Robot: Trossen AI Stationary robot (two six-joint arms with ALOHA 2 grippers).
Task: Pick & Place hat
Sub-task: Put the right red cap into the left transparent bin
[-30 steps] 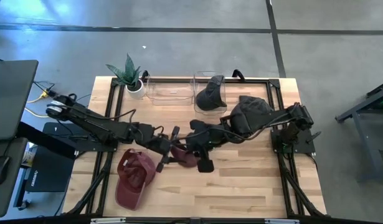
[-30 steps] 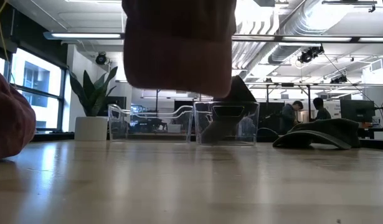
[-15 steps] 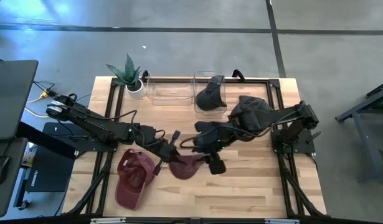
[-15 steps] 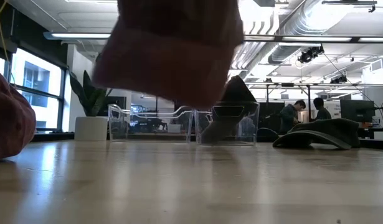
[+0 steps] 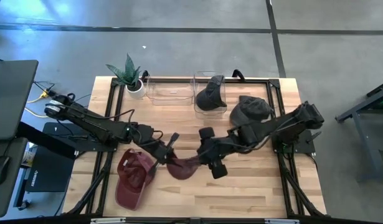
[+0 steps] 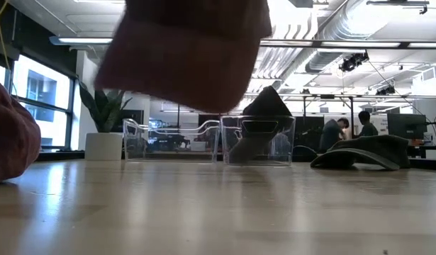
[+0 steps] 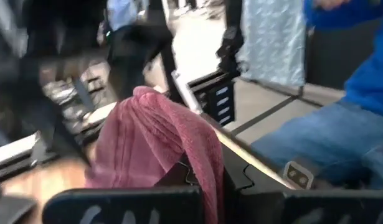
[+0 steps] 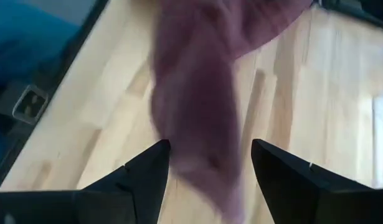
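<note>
The left end effector (image 5: 168, 151) is grasping the dark red hat (image 5: 184, 167) above the desk (image 5: 241, 193). The right end effector (image 5: 207, 160) is released beside it.

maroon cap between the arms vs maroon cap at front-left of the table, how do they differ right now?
The held maroon cap hangs between the left gripper and right gripper; in the low view it is off the wood. The front-left maroon cap lies on the table, with no gripper on it.
The held cap is stretched and draped; the front-left cap lies slack.
Both are the same maroon fabric.
</note>
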